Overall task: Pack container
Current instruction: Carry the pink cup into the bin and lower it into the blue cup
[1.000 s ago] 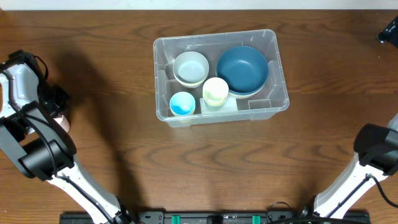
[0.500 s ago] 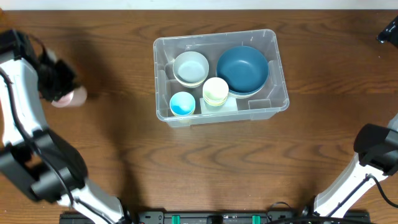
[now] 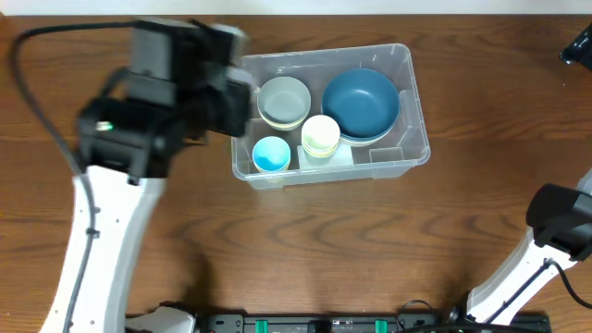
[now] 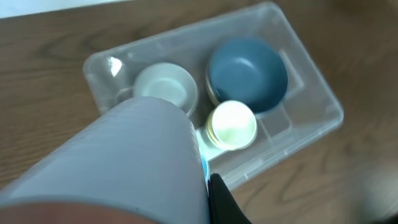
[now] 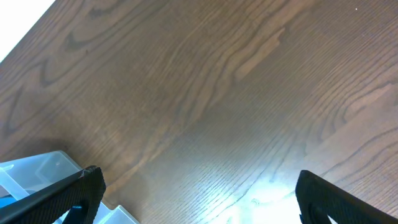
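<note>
Placing step: holding pale cup [image 4: 118, 162] clamped in left gripper [image 4: 208, 194] over container's [image 3: 319, 53] left rim; next probably needing lowering inside. Holding right gripper's [image 5: 199, 183] jaws apart, away from container.

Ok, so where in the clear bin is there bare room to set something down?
Bare floor at the front right corner of the container, in front of the blue bowl and right of the yellow cup. The left half is crowded: white bowl, small blue cup.
</note>
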`<action>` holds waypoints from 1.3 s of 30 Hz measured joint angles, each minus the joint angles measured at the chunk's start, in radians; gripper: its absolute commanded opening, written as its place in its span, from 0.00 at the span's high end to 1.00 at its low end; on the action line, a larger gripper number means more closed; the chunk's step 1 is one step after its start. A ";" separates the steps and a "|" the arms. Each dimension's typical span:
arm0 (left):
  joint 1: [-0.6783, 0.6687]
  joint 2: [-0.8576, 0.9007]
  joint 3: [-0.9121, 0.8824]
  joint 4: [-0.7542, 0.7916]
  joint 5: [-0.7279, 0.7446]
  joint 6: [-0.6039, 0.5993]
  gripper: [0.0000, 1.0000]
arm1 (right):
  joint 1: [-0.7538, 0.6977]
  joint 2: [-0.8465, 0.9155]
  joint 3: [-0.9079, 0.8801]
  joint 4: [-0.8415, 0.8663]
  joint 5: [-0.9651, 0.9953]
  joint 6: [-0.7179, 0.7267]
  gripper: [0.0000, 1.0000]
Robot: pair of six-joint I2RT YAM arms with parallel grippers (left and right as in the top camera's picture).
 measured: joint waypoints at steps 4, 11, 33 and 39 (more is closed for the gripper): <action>-0.098 0.058 -0.008 -0.006 -0.094 0.003 0.94 | 0.000 0.000 0.000 0.000 0.000 0.000 0.01; -0.126 0.210 -0.019 -0.053 -0.157 0.003 0.94 | 0.000 0.000 0.000 0.000 0.000 0.000 0.01; -0.154 0.392 -0.021 -0.191 -0.143 -0.013 0.94 | 0.000 0.000 0.000 0.000 0.000 0.000 0.01; -0.209 0.392 -0.021 -0.186 -0.142 -0.013 0.94 | 0.000 0.000 0.000 0.000 0.000 0.000 0.01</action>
